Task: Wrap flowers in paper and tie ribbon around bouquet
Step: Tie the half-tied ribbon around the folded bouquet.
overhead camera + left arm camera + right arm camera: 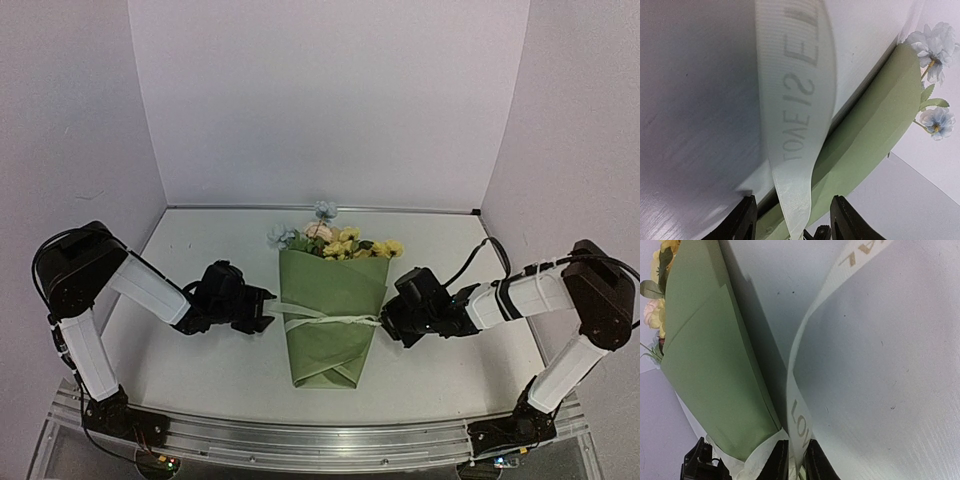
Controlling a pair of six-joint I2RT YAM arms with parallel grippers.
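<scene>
Tying stage: the bouquet (333, 345) lies in the middle of the table (200, 370), the ribbon (345, 320) looped round its waist. The right gripper (796, 456) pinches one ribbon tail; the left gripper (792, 220) stands wide around the other. Next, likely, the left must close so both can pull outward.

One green-paper bouquet (332, 285), one cream ribbon (322, 319), two pincers: left pincer (268, 309), right pincer (384, 326).
</scene>
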